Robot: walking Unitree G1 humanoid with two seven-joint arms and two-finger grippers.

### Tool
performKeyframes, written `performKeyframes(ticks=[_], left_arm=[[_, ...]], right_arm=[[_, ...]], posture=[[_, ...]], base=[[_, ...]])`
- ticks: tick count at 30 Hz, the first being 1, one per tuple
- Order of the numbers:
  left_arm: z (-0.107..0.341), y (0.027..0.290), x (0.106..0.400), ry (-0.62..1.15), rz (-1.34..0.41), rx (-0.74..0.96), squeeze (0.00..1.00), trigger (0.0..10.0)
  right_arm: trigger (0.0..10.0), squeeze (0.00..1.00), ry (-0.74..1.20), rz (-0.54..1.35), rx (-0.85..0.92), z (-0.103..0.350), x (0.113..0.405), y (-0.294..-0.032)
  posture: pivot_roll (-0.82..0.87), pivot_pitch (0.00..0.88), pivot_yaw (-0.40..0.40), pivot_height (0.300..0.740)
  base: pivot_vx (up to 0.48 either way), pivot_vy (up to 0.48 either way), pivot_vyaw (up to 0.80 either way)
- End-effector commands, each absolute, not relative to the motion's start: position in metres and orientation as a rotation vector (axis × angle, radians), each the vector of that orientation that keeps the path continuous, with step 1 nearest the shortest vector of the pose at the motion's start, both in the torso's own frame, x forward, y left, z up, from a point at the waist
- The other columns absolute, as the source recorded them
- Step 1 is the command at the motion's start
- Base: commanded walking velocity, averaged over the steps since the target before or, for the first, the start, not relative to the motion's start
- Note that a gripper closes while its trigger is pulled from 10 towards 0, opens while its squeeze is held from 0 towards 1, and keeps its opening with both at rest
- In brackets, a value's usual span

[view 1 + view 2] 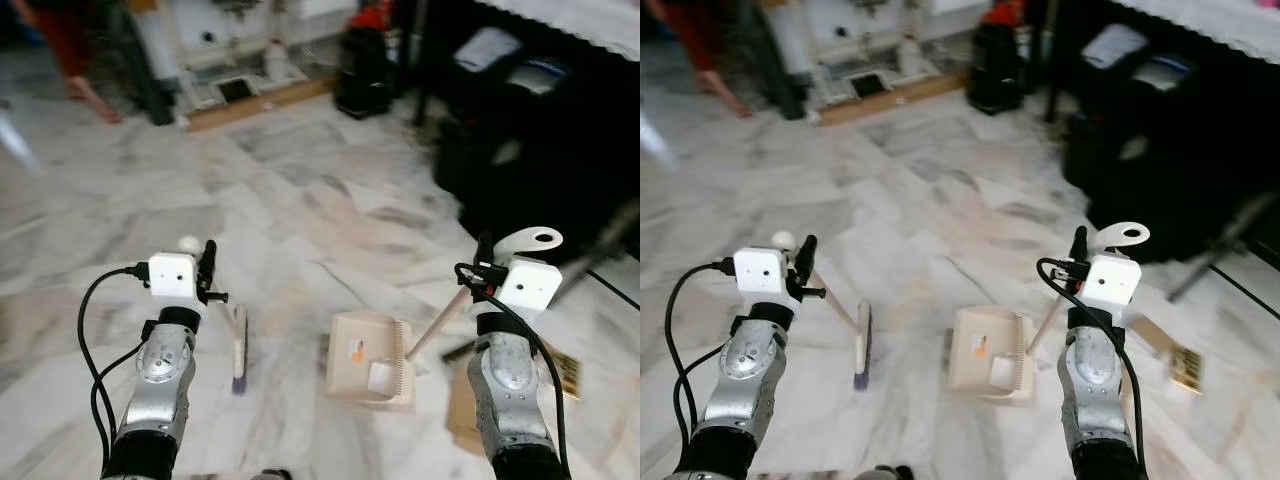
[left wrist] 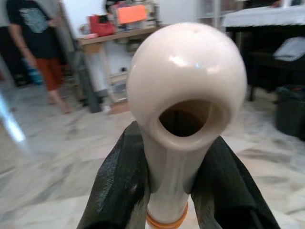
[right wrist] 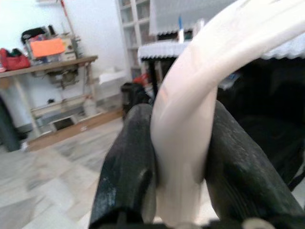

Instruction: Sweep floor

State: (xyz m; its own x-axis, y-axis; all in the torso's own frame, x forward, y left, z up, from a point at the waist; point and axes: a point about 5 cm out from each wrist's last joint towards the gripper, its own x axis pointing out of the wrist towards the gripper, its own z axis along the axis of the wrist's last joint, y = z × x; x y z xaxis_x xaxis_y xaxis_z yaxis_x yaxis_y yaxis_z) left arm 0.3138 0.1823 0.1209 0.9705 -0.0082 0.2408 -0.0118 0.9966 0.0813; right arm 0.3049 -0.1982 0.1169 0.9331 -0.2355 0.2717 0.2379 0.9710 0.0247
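I have the left gripper clamped tight on the top of the broom handle, both black fingers pressed against its pale neck just under the rounded knob. Below those jaws the handle slants down to the broom head, which rests on the marble floor. My right gripper is closed the same way around the dustpan handle, whose looped end sticks out above the jaws. The dustpan sits flat on the floor, down and inward of that grip and well apart from the broom head. I judge the sweeping barely started: I cannot make out any gathered dirt, though something pale lies in the pan.
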Motion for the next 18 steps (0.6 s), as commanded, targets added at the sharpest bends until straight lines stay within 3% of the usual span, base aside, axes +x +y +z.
performKeyframes(ticks=[1, 18], left_arm=[[0.1287, 0.1809, 0.3137, -0.29, -0.003, 0.092, 0.0, 10.0], [0.128, 0.1834, 0.3135, -0.283, 0.018, 0.101, 0.0, 10.0]], right_arm=[[10.0, 0.0, -0.341, -0.241, -0.007, 0.1326, 0.3074, -0.1986], [10.0, 0.0, -0.343, -0.218, -0.004, 0.1379, 0.3101, -0.1985]], posture=[[0.06, 0.018, 0.029, 0.74], [0.06, 0.063, 0.02, 0.74]], base=[[0.0, 0.0, 0.8], [0.0, 0.0, 0.8]])
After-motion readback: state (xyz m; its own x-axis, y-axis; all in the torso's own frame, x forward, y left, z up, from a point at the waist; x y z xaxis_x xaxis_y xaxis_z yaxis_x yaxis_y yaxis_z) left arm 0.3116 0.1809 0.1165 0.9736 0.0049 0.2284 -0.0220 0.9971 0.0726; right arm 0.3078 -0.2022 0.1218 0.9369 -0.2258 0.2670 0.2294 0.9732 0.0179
